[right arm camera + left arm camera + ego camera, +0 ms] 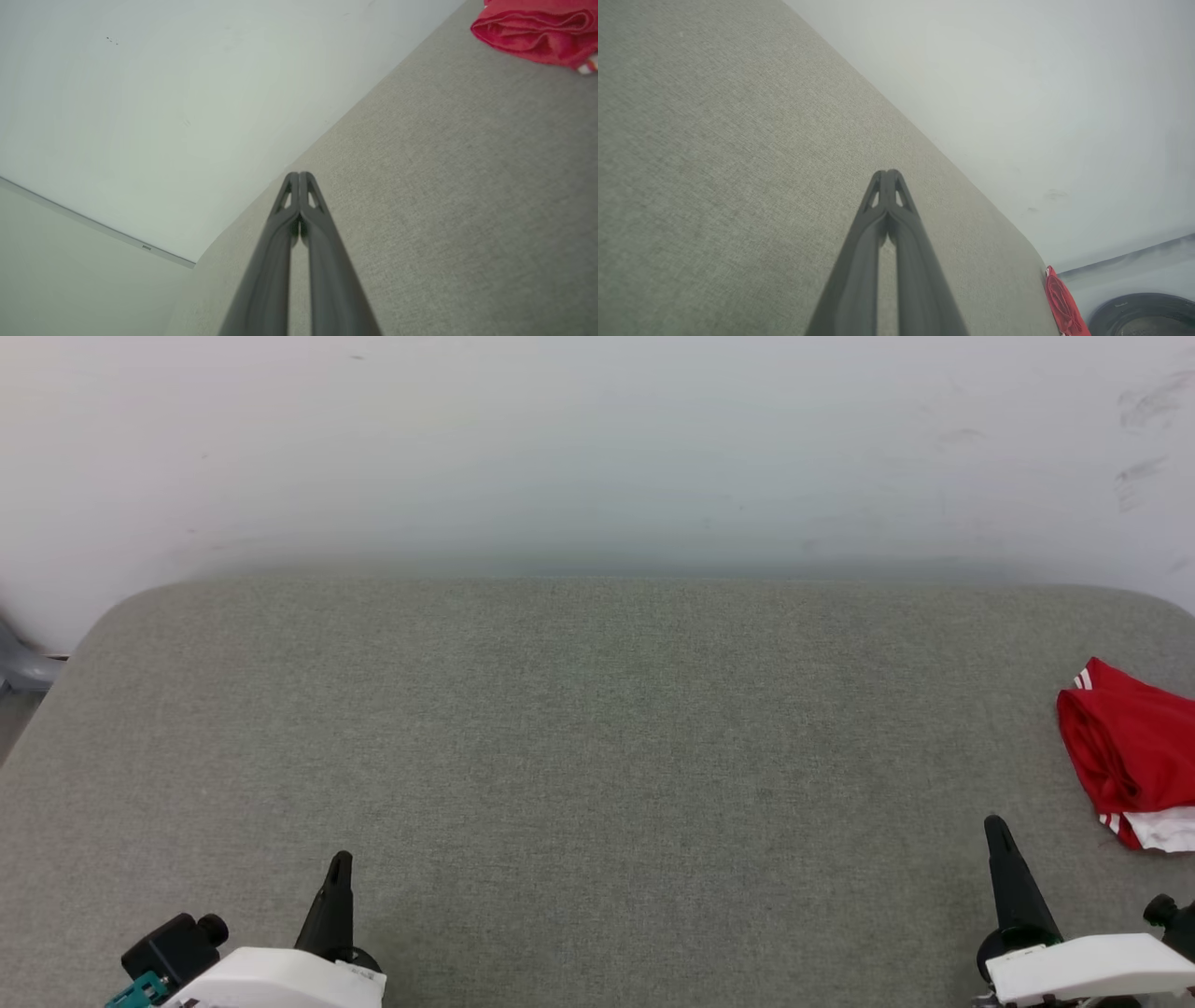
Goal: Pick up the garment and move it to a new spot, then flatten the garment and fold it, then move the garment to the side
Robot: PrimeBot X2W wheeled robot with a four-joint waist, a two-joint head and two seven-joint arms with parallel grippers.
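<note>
Now both grippers sit low over the grey cloth table (597,728), and both are empty. The left gripper (341,863) has its two dark fingers pressed together, tip to tip, with nothing between them. The right gripper (997,826) is the same: its fingers are pressed together and pinch nothing. Both point ahead toward the pale wall (597,448).

The garment (1130,756) lies on the table, off to the right of the right gripper and a little ahead of its tips. It is near that gripper but does not touch it; a strip of bare grey cloth lies between them. It is a red bundle, folded over on itself. It has a white part and red-and-white stripes at the end nearest the gripper, and a few more white stripes at the far end. Its right part runs out of the head view.

In the right wrist view, the garment sits ahead of the fingers and to their right, with a soft rolled edge facing the gripper.

The left gripper is well apart from the garment, with most of the table between them. In the left wrist view, the red cloth is a thin strip far off to the right of the fingers, at the table's edge, near a dark round thing (1143,312) beyond that edge.
</note>
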